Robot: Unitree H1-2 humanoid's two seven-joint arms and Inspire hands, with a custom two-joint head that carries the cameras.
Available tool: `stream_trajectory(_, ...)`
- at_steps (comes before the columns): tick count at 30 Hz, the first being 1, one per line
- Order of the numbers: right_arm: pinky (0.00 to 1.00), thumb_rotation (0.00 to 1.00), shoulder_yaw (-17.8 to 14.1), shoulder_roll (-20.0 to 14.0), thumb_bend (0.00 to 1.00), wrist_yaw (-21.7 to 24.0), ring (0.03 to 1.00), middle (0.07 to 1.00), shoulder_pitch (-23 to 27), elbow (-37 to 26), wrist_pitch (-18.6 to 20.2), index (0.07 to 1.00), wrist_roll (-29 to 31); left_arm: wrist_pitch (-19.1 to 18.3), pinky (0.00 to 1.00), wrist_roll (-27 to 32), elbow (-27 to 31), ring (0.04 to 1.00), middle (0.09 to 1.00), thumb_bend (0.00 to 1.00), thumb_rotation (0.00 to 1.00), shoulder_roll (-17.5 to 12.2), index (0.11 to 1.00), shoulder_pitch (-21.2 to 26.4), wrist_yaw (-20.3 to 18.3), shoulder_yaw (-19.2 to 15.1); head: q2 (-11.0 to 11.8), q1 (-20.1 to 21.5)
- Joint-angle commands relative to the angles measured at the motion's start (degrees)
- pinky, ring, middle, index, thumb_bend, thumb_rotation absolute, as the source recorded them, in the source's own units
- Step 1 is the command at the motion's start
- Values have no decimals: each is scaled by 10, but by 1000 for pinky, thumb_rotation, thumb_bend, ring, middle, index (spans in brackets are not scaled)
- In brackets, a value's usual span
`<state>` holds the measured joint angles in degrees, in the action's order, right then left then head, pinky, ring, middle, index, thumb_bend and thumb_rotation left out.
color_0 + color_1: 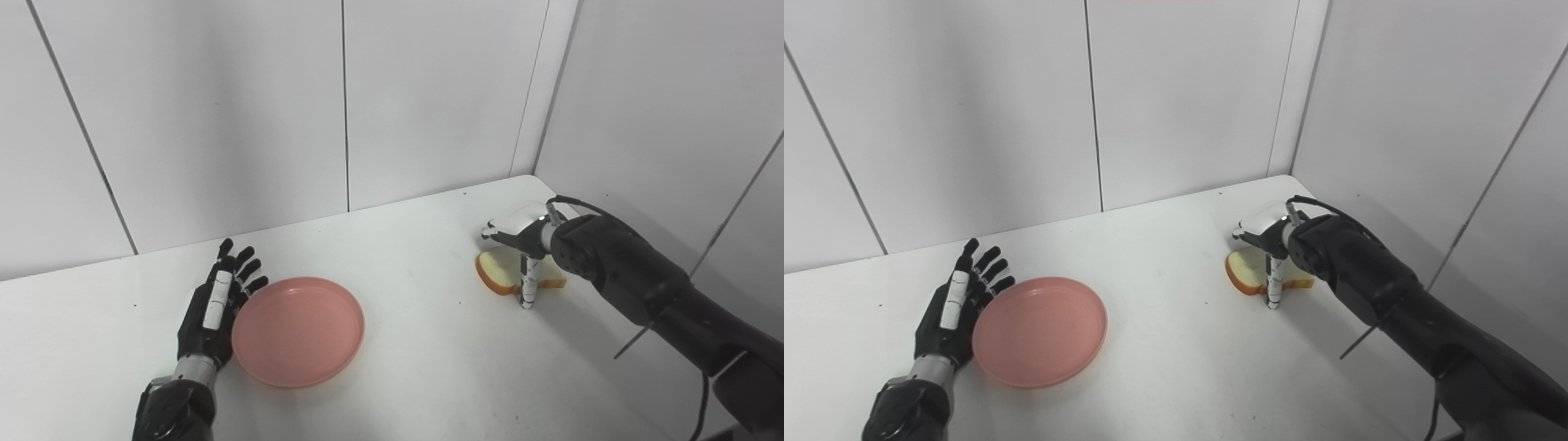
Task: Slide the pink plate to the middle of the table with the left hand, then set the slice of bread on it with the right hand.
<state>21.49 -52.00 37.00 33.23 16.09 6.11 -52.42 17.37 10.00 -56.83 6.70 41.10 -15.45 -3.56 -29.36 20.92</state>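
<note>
A white table stands against white panelled walls (dark seams between panels).

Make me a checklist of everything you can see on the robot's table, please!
Surface: white table, a few tiny dark specks.
Job's things: pink plate left of the middle, nothing on it; slice of bread near the right wall, one edge lifted.
Clutter: nothing seen.
Hands: left hand flat, fingers straight, against the plate's left rim; right hand over the bread, one finger pointing down to the table in front of it; a firm grip cannot be told.
Cables: black cable looping at the right wrist.
Surroundings: white panelled walls behind and to the right.
</note>
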Motion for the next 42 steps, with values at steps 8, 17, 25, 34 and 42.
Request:
stream_trajectory(8,965,206,-23,-1,1000,-49,985,954,18,90,-37,888,65,-30,801,1,-23,891,919,903,741,5,1000,-41,2,1,-2,-3)
stream_trajectory(17,587,87,-14,1,956,-73,681,729,17,127,-33,747,84,-32,789,-6,-10,893,921,904,761,3,1000,-45,5,10,2,-9)
stream_trajectory(25,355,19,-6,-2,559,-131,419,445,2,144,-79,542,92,-35,808,-6,-3,894,917,942,765,4,1000,-47,9,11,2,-11)
stream_trajectory(34,291,16,-9,6,522,-251,357,432,-49,129,-90,516,71,-31,792,-3,-9,887,911,941,745,6,1000,-50,8,11,9,-19)
stream_trajectory(42,271,12,-27,5,519,-312,341,417,-78,92,-97,518,81,-27,789,-7,-7,887,906,942,742,7,1000,-51,10,14,7,-21)
